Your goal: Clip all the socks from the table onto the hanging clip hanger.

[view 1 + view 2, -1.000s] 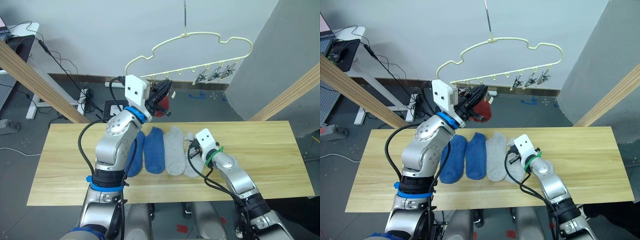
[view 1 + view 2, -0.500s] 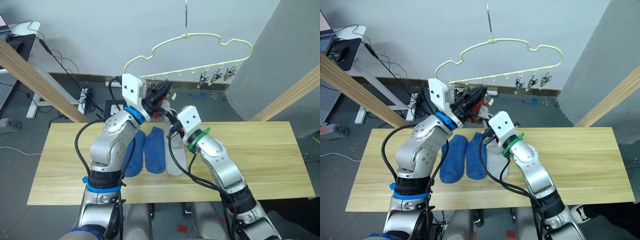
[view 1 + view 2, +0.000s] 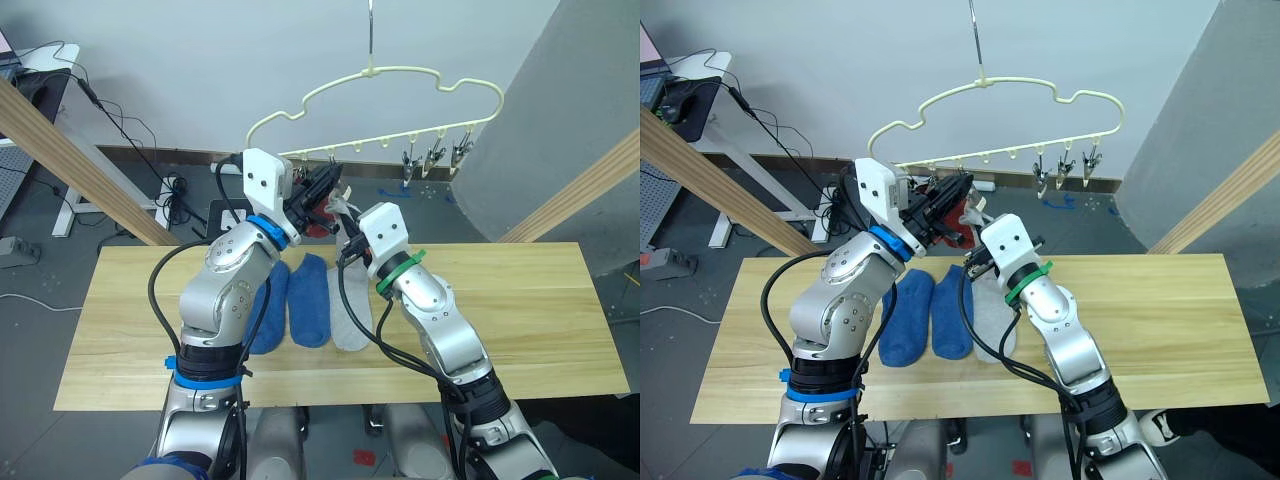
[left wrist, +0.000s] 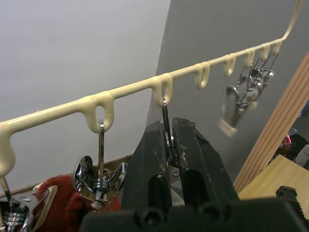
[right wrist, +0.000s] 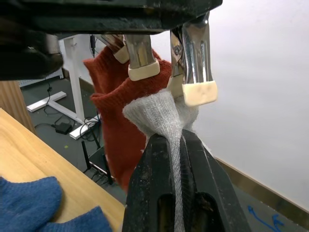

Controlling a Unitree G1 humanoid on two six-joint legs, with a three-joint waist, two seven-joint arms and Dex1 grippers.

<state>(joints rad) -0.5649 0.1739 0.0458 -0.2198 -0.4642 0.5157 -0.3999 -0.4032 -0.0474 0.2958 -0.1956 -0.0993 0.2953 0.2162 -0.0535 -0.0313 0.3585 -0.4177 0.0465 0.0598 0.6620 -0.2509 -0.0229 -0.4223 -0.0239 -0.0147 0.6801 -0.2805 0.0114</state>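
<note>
two soft blue knit ankle socks (image 3: 296, 298) lie side by side on the long light wooden plank desk (image 3: 540, 300), with one light grey knit ankle sock (image 3: 349, 318) flat just beside them on the robot's right. above the desk's far edge hangs the thin pale yellow-green wire clip hanger (image 3: 378, 110) with its wavy cloud outline, top hook and row of small metal clips. three free clips (image 3: 434, 158) dangle near its right end. at the left end two brick red knit socks hang, each from its own clip (image 5: 138, 60).

the left pincer (image 4: 170, 145) is raised to the hanger's lower bar, its two black fingers pressed close together on the shiny metal clip (image 4: 165, 121) hanging from the second loop; it seems to be squeezing that clip, though the contact is partly hidden by the fingers themselves.

the right pincer (image 5: 172, 145) is lifted beside the left one, just under the same stretch of bar. its fingers are closed tight on a bunched fold of a second light grey knit sock (image 5: 166, 116), held up off the desk. the top of that fold sits right at the cream-tipped ends of the metal clip (image 5: 195, 63) above it, touching or nearly so, with the red socks just behind.
</note>
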